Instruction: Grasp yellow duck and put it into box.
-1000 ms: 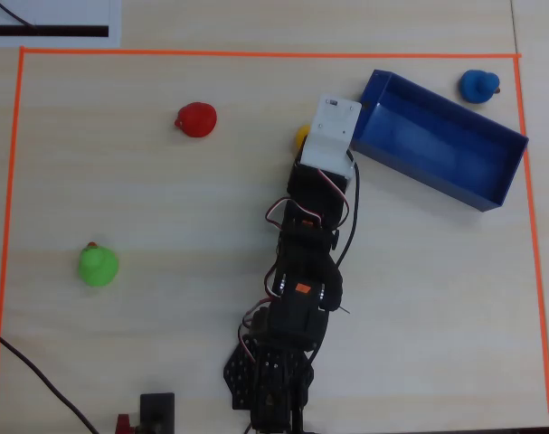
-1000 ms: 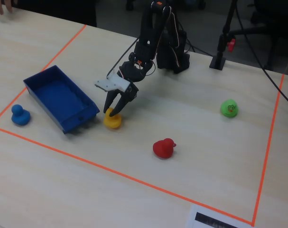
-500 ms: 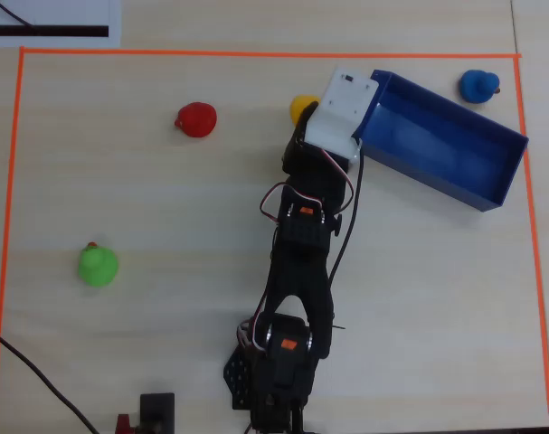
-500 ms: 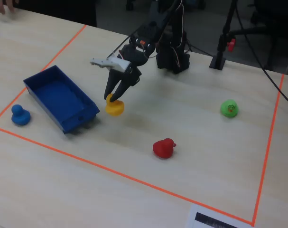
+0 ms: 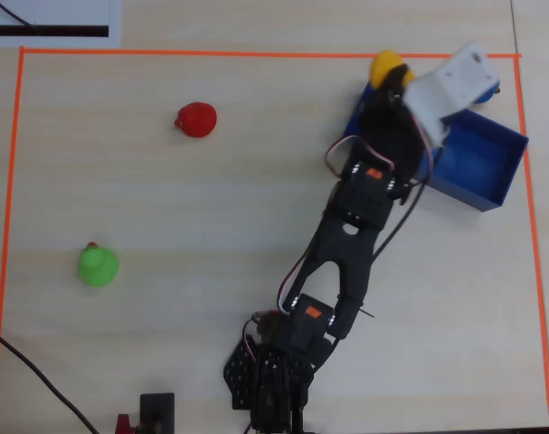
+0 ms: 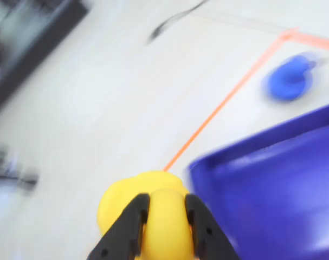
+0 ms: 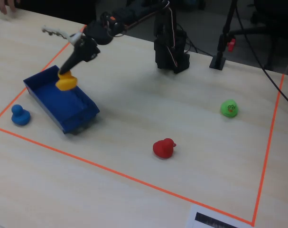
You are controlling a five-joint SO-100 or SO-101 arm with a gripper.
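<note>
The yellow duck sits between my gripper's two black fingers; the gripper is shut on it and holds it in the air. In the fixed view the duck hangs over the far part of the blue box, under the gripper. In the overhead view the duck shows at the box's left end, and the arm hides much of the box. In the wrist view the box wall lies just right of the duck.
A small blue duck stands outside the box, near the orange tape line; it also shows in the wrist view. A red duck and a green duck stand farther off. The arm's base is at the back.
</note>
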